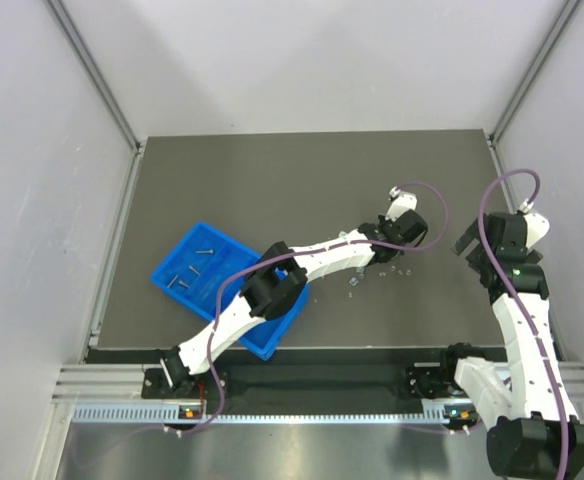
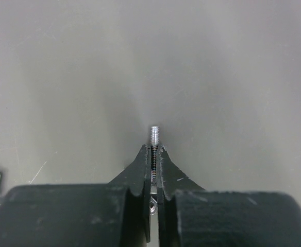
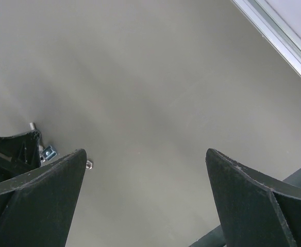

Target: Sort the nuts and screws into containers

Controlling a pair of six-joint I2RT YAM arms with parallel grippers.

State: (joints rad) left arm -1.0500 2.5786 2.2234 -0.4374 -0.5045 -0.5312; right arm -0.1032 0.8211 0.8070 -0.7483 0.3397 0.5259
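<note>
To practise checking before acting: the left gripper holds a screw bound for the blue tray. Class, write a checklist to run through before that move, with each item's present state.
1. Left gripper shut on the screw: ok, the threaded end pokes out past the tips.
2. Only one part in the grip: cannot tell, something small glints deeper in it.
3. Right gripper open and off to the side: ok.
4. Blue tray in view: ok, though the left arm covers part of it.
5. Screw compartment identified: cannot tell, the contents are too small from above.
</note>
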